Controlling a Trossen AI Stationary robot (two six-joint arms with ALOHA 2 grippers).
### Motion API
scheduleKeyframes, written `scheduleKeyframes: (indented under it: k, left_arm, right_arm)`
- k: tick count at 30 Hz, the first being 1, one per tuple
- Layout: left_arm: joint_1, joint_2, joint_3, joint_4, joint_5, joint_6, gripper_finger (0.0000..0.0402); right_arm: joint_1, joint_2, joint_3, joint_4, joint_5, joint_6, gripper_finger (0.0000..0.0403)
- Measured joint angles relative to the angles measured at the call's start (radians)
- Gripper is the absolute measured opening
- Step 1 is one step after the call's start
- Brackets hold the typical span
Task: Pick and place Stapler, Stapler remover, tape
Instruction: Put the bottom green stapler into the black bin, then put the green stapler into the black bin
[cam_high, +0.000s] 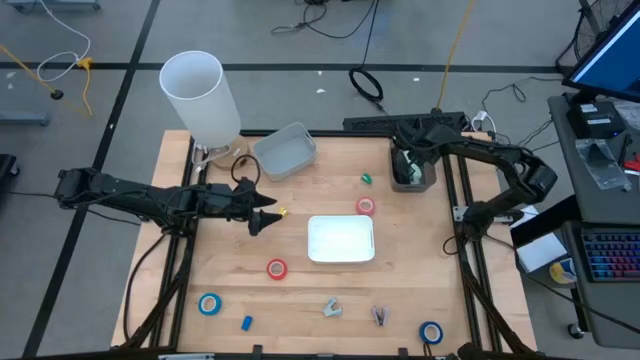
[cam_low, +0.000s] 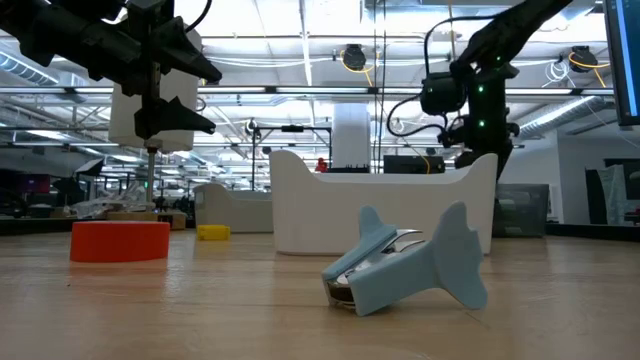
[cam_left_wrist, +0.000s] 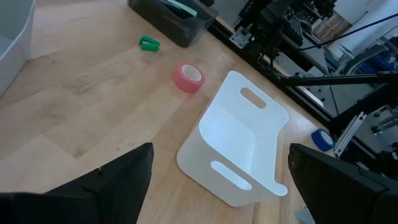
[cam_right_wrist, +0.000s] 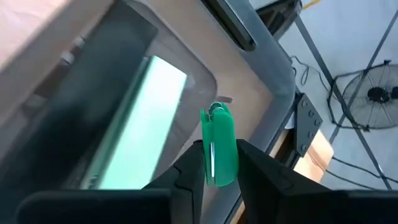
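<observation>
My right gripper (cam_right_wrist: 217, 171) hangs over the dark bin (cam_high: 412, 178) at the table's far right, shut on a small green stapler remover (cam_right_wrist: 218, 144). A pale green stapler (cam_right_wrist: 140, 118) lies inside that bin. My left gripper (cam_high: 265, 215) hovers open left of the white bin (cam_high: 340, 238), holding nothing. Red tape rolls (cam_high: 365, 206) (cam_high: 276, 268) and blue ones (cam_high: 209, 304) (cam_high: 430, 332) lie flat on the table. A pale blue stapler remover (cam_low: 400, 265) rests on its side near the front edge, with another (cam_high: 380, 316) beside it. My right gripper pinches the green stapler remover between its two fingers (cam_right_wrist: 189, 168) by its lower part (cam_right_wrist: 219, 168). The fingers come from above, pointing down into the dark bin. The remover is lifted clear and sticks out past the fingertips, metal tip (cam_right_wrist: 215, 111) foremost.
A grey bin (cam_high: 285, 150) and a tall white cylinder (cam_high: 200, 95) stand at the far left of the table. Tiny green (cam_high: 367, 179), yellow (cam_high: 283, 211) and blue (cam_high: 246, 322) bits lie scattered. Tape rolls and stapler removers lie between the white bin and the front edge.
</observation>
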Motion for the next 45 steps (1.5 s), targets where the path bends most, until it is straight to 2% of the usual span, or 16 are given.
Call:
scheduleKeyframes:
  k: [7, 15, 28, 35, 38, 45]
  left_arm:
    - [0.000, 0.000, 0.000, 0.000, 0.000, 0.002, 0.0365]
    - [0.000, 0.000, 0.000, 0.000, 0.000, 0.002, 0.0365]
    - [0.000, 0.000, 0.000, 0.000, 0.000, 0.002, 0.0365]
    - [0.000, 0.000, 0.000, 0.000, 0.000, 0.000, 0.0365]
    - [0.000, 0.000, 0.000, 0.000, 0.000, 0.000, 0.0365]
    - [0.000, 0.000, 0.000, 0.000, 0.000, 0.000, 0.0365]
  right_arm:
    - [-0.048, 0.024, -0.001, 0.028, -0.052, -0.003, 0.0081]
    - [-0.082, 0.043, 0.000, 0.064, -0.054, -0.027, 0.0090]
    - [-0.088, 0.055, 0.000, 0.096, -0.051, -0.053, 0.0137]
    - [-0.085, 0.052, 0.000, 0.100, -0.056, -0.053, 0.0149]
    - [-0.073, 0.030, 0.000, 0.101, -0.143, -0.049, 0.0150]
    - [-0.026, -0.062, 0.000, 0.183, -0.544, -0.044, 0.0143]
